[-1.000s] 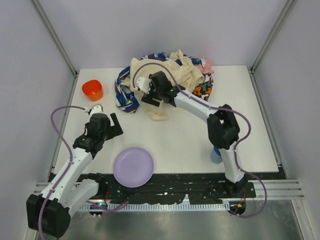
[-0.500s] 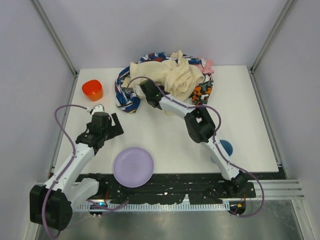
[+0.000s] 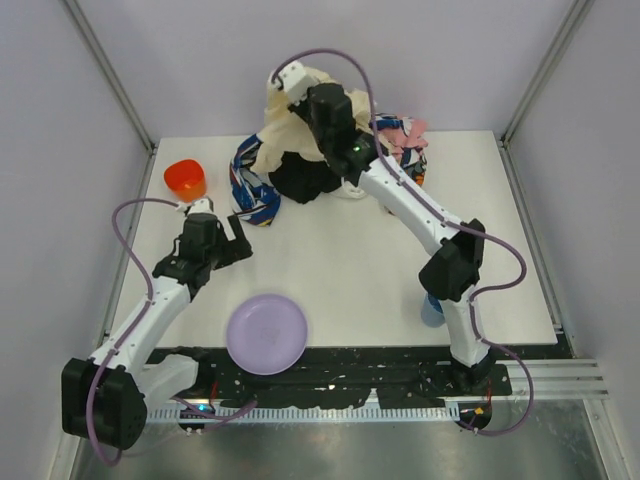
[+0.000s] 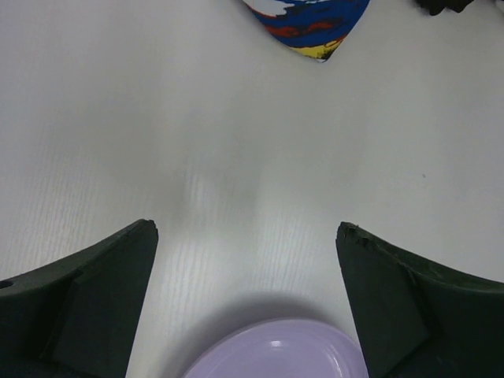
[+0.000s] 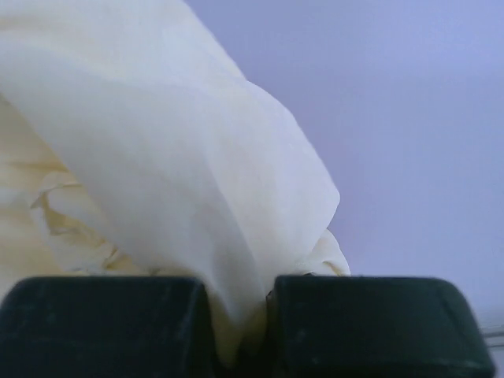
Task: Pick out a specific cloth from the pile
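The pile [image 3: 400, 150] of mixed garments lies at the back middle of the table. My right gripper [image 3: 303, 108] is raised above it and shut on a fold of the large cream cloth [image 3: 283, 130], which fills the right wrist view [image 5: 157, 157] between the pinching jaws [image 5: 240, 319]. Under the lifted cream cloth lies the black cloth [image 3: 303, 178]; a dark scrap of it shows in the left wrist view [image 4: 445, 6]. My left gripper [image 3: 226, 241] hovers open over bare table [image 4: 246, 236], left of the pile, holding nothing.
A blue-white-red patterned cloth [image 3: 250, 195] trails out of the pile's left side, its tip showing in the left wrist view [image 4: 311, 24]. An orange cup [image 3: 185, 178] stands far left. A purple plate [image 3: 267, 333] sits near the front, and a blue object [image 3: 432, 310] by the right arm.
My right gripper shut on the cream cloth and rose from the pile, pulling the cloth up and uncovering the black cloth beneath. The left gripper edged slightly toward the pile.
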`<state>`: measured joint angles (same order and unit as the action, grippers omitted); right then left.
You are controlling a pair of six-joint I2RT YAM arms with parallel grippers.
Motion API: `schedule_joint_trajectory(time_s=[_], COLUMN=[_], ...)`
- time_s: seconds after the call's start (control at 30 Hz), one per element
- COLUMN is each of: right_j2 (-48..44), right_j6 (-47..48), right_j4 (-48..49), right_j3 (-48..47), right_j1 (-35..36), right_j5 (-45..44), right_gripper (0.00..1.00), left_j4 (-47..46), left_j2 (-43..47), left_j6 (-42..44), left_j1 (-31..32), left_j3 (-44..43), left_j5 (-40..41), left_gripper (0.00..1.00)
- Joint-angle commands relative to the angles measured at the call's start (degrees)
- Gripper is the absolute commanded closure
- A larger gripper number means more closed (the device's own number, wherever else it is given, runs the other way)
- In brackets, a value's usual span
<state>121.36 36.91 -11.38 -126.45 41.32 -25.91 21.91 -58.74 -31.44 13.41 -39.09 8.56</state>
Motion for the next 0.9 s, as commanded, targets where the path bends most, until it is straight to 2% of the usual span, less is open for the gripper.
schedule_joint_trajectory(time_s=[0.0,0.13,0.27,0.43,0.5,0.63,0.87], right_j2=[1.59,4.4,9.93,16.53,17.85,19.88,22.16], right_j6=[-14.2,-21.24,-30.45,-45.83,-49.54,-51.93,-51.67], right_j4=[1.28,1.01,-1.1,-5.32,-7.51,-13.39,-16.31], right_j3=[-7.31,-8.72,-12.31,-16.63,-16.46,-16.98,-16.37], right_j1=[-5.8,-10.55,-15.91,-24.25,-26.37,-29.45,-33.14], right_j5=[2.96,7.0,11.57,13.86,13.35,6.94,6.92], right_gripper=[0.95,0.95,0.95,0.95,0.95,0.95,0.95], left_j4=[-7.66,-10.75,-11.72,-7.42,-1.99,9.0,18.5], left_j2=[-1.63,-7.16,-17.52,-32.98,-40.19,-54.79,-70.53], left_j6=[1.73,2.08,2.35,2.7,2.87,3.06,0.51], left_j1=[-0.31,-0.31,-0.31,-0.23,-0.14,-0.23,-0.14], left_j3=[-4.15,-8.62,-17.66,-34.52,-43.65,-63.17,-84.8], left_j5=[-3.62,-8.28,-15.13,-18.49,-17.96,-17.96,-18.05], left_gripper=[0.0,0.0,0.0,0.0,0.0,0.0,0.0])
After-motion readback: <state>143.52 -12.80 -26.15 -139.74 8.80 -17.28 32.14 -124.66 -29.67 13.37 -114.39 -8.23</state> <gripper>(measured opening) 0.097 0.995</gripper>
